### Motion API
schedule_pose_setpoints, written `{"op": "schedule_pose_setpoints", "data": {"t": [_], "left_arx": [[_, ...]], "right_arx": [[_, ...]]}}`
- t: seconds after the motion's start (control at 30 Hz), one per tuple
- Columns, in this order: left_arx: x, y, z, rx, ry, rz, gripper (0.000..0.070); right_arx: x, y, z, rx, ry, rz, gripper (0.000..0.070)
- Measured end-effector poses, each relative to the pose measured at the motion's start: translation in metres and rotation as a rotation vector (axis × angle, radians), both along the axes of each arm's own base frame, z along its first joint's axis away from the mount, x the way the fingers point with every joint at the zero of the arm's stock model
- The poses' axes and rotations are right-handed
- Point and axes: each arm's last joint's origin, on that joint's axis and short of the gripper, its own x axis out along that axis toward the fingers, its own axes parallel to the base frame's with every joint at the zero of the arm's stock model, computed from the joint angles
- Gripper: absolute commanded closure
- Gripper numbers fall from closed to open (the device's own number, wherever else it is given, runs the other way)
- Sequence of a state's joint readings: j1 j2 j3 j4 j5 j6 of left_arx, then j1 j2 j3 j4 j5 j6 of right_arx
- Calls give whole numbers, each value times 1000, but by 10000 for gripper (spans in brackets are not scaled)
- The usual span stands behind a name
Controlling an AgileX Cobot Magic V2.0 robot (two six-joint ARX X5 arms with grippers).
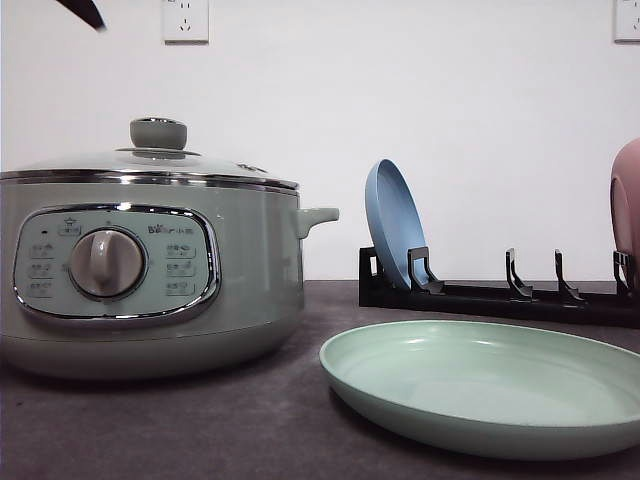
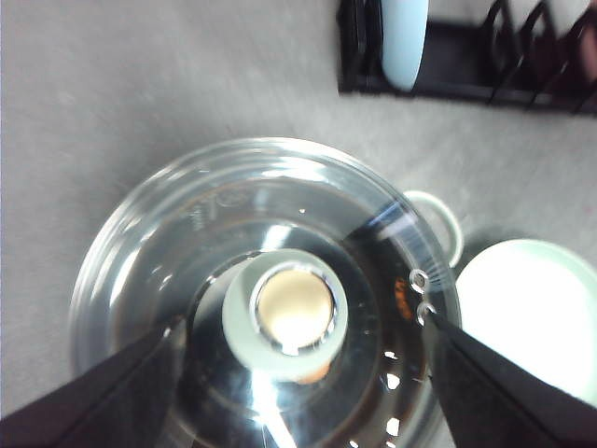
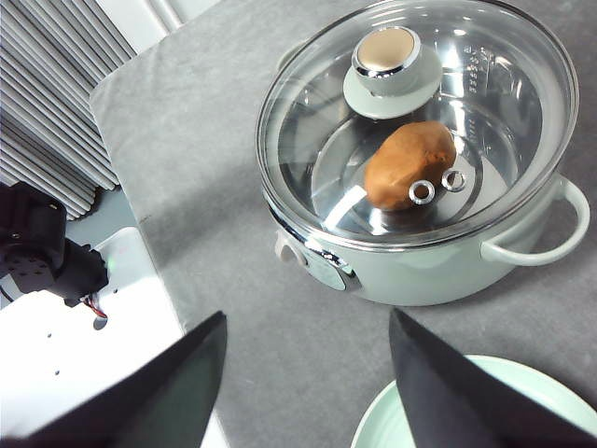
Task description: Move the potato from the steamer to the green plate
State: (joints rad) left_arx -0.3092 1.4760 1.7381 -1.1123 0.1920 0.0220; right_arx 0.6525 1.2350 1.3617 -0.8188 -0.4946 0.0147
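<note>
The steamer (image 1: 150,270) stands at the left of the table with its glass lid (image 3: 420,121) on. Through the lid I see the orange-brown potato (image 3: 409,163) lying on the steamer's bottom. The green plate (image 1: 480,385) lies flat and bare to the steamer's right, near the front edge. My left gripper (image 2: 300,327) hangs open straight above the lid, one finger on each side of the lid knob (image 2: 294,313) without touching it. Open as well, my right gripper (image 3: 308,317) hovers over the cloth beside the steamer and the green plate (image 3: 560,401), holding nothing.
A black dish rack (image 1: 500,295) stands behind the green plate, with a blue plate (image 1: 395,235) upright at its left end and a pink plate (image 1: 627,195) at its right end. The steamer's side handle (image 1: 318,216) sticks out toward the rack. The table edge (image 3: 140,233) is near the right arm.
</note>
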Motion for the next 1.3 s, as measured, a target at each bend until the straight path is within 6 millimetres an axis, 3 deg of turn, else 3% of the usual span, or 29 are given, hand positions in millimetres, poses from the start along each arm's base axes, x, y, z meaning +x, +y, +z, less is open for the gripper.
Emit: {"op": "schedule_pose_setpoints", "data": {"t": [0.33, 0.67, 0.97, 1.1, 1.23, 1.3], "left_arx": [[37, -31, -44, 97, 138, -35, 182], [50, -42, -69, 181, 212, -31, 186], [52, -43, -72, 215, 220, -19, 201], [51, -43, -72, 218, 226, -19, 275], [51, -43, -72, 219, 229, -20, 290], [50, -44, -73, 220, 229, -22, 352]], "right_arx": [[0, 0, 0, 0, 1, 0, 356], [0, 0, 0, -1, 0, 0, 356], [1, 0, 0, -14, -10, -20, 356], [1, 0, 0, -14, -11, -20, 356], [1, 0, 0, -15, -13, -19, 356], [1, 0, 0, -16, -14, -18, 356]]}}
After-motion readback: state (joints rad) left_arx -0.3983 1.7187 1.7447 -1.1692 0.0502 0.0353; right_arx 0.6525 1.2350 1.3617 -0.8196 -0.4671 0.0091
